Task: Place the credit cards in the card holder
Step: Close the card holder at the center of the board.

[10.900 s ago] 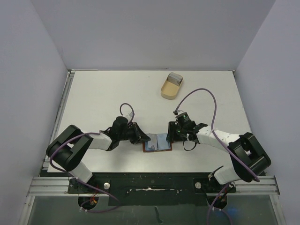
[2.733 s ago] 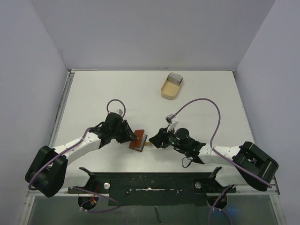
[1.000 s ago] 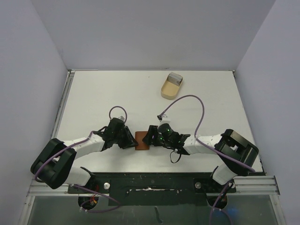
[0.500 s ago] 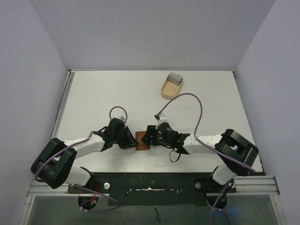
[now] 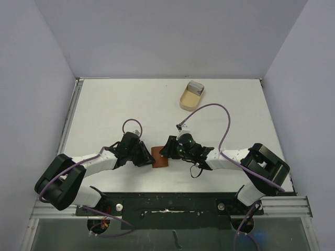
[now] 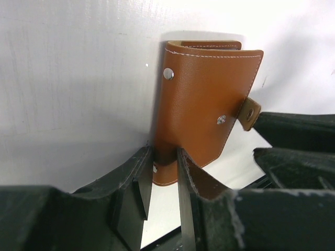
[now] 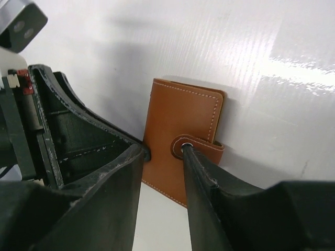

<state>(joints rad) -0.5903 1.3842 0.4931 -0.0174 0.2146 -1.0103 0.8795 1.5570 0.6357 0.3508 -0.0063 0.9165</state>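
The reddish-brown card holder [image 5: 160,157] lies folded shut on the white table between my two grippers. No credit cards show; any inside are hidden. My left gripper [image 5: 148,158] is shut on the holder's near edge, which sits pinched between its fingers in the left wrist view [image 6: 165,157]; the holder [image 6: 207,99] extends away from it. My right gripper [image 5: 168,151] is open over the holder [image 7: 172,125]. In the right wrist view [image 7: 159,151] one fingertip [image 7: 187,152] rests on the snap strap [image 7: 205,147], the other at the holder's opposite edge.
A tan oval tray [image 5: 188,102] stands at the back right of the table with a small grey object [image 5: 196,87] in it. The table's near edge and the arm bases lie just below the holder.
Earlier the holder lay open with pale blue cards showing; now it is folded shut. Over the last second the right wrist shifted slightly; the left arm stayed put.
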